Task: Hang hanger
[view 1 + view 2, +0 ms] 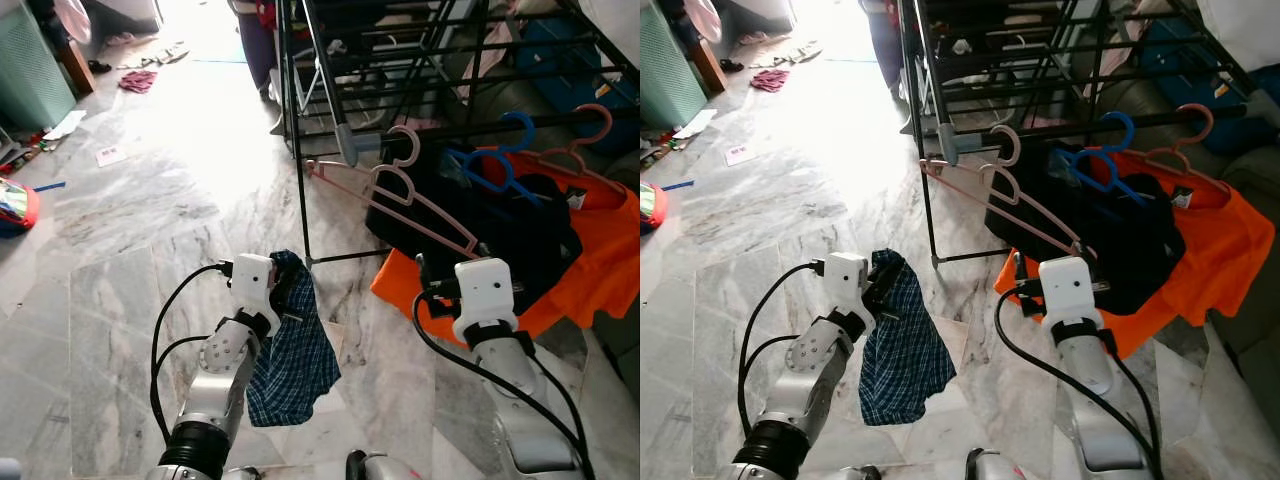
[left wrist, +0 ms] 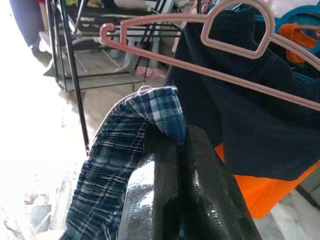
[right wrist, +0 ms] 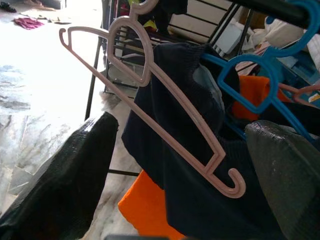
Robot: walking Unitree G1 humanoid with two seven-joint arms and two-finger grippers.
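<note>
Our left gripper (image 2: 175, 165) is clamped on a plaid cloth (image 1: 290, 350); our right gripper (image 3: 185, 170), spread wide and empty, faces the pink hanger (image 1: 405, 195) hooked on the rack's rail (image 1: 520, 125), far left.

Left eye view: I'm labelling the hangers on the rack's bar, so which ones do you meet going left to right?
Pink hanger → blue hanger → salmon hanger, the last two carrying the dark garment and the orange shirt.
</note>
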